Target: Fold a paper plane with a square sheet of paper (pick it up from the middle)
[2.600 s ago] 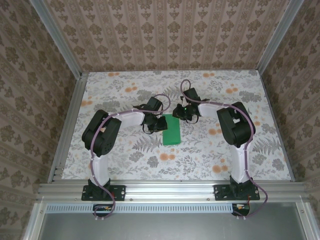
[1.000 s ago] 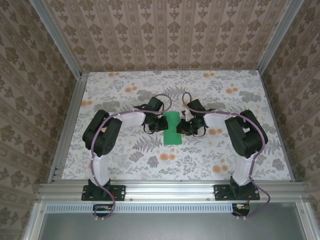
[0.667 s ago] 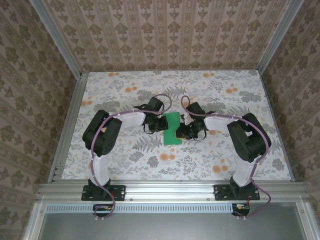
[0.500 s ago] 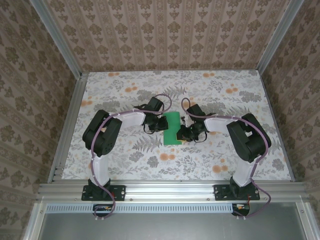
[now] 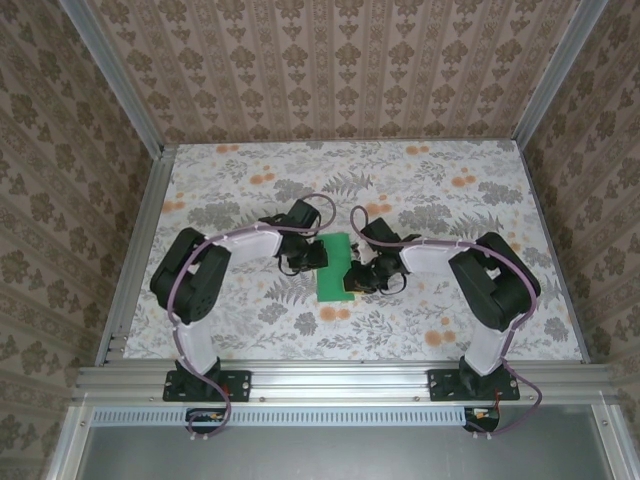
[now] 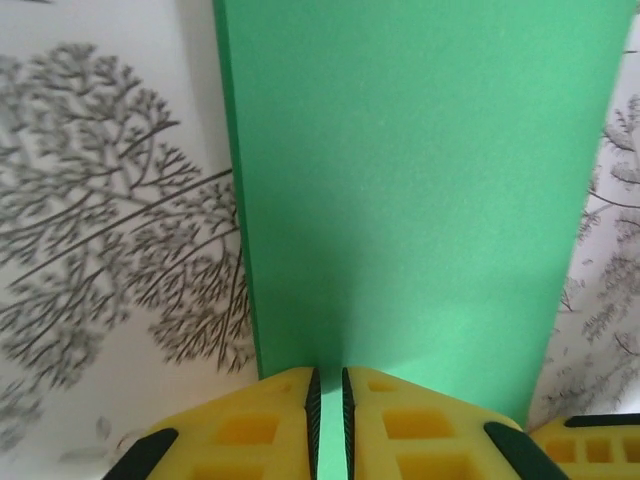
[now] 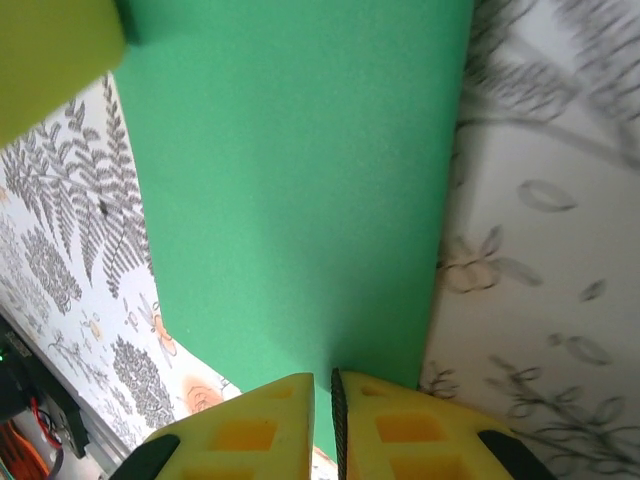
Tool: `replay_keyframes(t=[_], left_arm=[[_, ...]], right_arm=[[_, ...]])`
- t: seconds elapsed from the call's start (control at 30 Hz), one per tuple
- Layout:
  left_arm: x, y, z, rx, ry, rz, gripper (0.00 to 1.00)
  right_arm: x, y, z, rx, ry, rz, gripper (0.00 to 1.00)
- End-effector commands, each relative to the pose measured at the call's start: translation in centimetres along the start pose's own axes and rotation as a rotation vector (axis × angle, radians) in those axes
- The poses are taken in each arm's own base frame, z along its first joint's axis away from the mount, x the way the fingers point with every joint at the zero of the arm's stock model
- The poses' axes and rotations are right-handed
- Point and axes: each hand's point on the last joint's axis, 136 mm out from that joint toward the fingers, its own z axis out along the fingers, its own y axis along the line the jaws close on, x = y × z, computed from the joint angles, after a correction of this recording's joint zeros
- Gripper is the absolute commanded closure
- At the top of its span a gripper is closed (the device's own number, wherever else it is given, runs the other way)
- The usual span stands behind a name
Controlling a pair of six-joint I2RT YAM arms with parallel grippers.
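Fingertips over the flat sheet of paper (image 5: 336, 270) at the middle of the table (image 5: 250, 180), left gripper (image 6: 327, 388) and right gripper (image 7: 321, 388) nearly closed, we judge only a half-fold done; nose and wings remain.

Evenly bright (right wrist view blurred).

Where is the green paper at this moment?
In the top view, the green paper is central, between the left gripper and the right gripper, their fingertips over it.
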Motion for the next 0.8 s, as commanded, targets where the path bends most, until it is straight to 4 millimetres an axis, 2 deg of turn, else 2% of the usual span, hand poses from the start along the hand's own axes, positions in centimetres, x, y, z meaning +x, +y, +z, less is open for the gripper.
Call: replay_keyframes(t=[0.0,0.13,0.23,0.3,0.57,0.77], left_arm=[[-1.0,-1.7,-2.6,0.079,-0.079,0.017,0.82],[-0.5,-1.2,-3.2,0.1,-0.119,-0.016,0.82],[-0.2,0.0,-3.9,0.068,-0.155,-0.04,0.82],[-0.2,0.5,-4.5,0.066,-0.181,-0.058,0.82],[0.1,1.4,-6.4,0.073,-0.248,-0.095,0.8],[0.8,1.1,-6.9,0.105,-0.246,-0.093,0.73]], right_arm=[[-0.4,1.7,-0.3,-0.032,-0.048,0.046,0.83],[-2.6,4.5,-1.9,-0.074,-0.128,0.014,0.83],[-3.9,5.4,-3.4,-0.043,-0.179,-0.041,0.83],[-4.5,5.7,-3.7,-0.028,-0.187,-0.066,0.83],[-8.2,5.2,-1.8,0.094,-0.206,-0.138,0.83],[-10.5,4.8,0.3,0.15,-0.207,-0.141,0.83]])
